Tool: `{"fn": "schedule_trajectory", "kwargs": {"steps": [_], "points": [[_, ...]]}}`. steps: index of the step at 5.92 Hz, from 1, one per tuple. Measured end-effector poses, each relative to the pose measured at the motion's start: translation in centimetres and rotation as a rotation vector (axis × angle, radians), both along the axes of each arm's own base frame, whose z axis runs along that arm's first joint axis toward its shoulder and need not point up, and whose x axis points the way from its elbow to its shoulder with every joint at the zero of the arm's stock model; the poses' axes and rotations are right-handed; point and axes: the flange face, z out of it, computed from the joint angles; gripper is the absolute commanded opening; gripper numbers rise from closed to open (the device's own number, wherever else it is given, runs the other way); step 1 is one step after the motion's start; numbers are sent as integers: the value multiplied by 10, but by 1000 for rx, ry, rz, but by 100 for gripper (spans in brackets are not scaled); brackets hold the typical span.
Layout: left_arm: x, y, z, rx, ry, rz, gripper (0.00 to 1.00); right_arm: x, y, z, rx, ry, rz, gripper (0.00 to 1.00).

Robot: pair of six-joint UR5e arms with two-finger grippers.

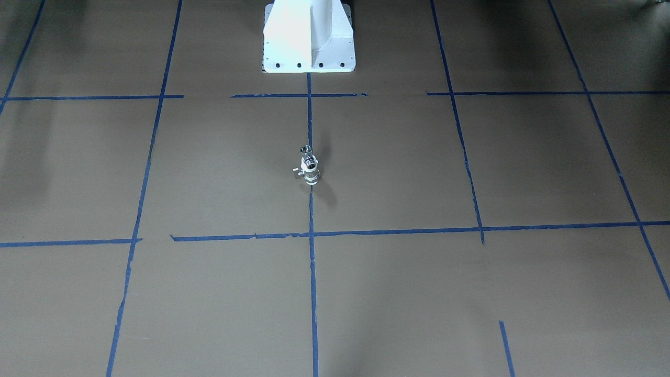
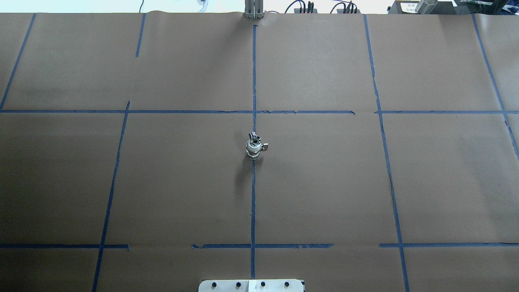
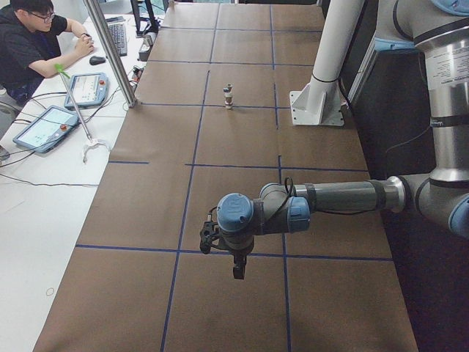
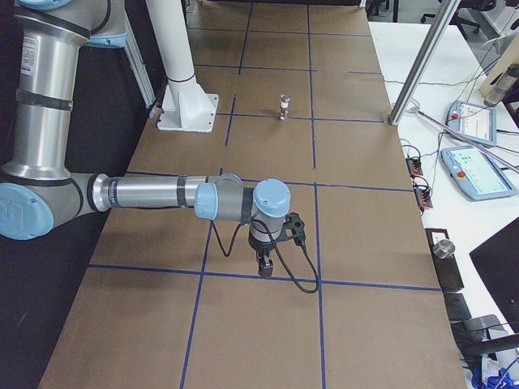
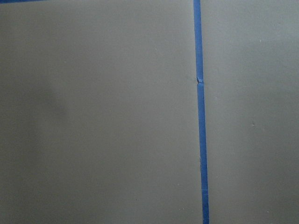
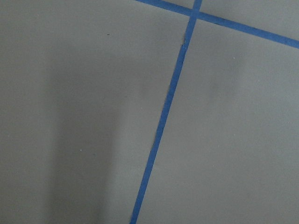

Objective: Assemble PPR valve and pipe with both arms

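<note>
The PPR valve (image 1: 311,174) stands upright at the table's centre on the blue middle tape line, with the chrome pipe (image 1: 306,152) on top of it, the two touching as one stack. The stack also shows in the overhead view (image 2: 254,147) and small in both side views (image 3: 228,96) (image 4: 284,106). Both arms hang far from it, over the table's two ends. The left gripper (image 3: 239,270) and the right gripper (image 4: 264,266) show only in the side views, pointing down, and I cannot tell whether they are open or shut. The wrist views show only brown paper and blue tape.
The white pedestal (image 1: 309,36) stands at the robot's side of the table. A metal post (image 3: 110,51) rises at the far edge. An operator (image 3: 33,37) sits beyond it, with tablets (image 3: 44,128) (image 4: 478,170) on the side desk.
</note>
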Motion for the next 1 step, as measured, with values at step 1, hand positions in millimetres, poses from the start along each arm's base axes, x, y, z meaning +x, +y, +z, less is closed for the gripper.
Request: {"fn": "schedule_trajectory", "kwargs": {"steps": [1], "points": [[0,0,0,1,0,0,100,-1,0,1,-2,-6,0,100]]}}
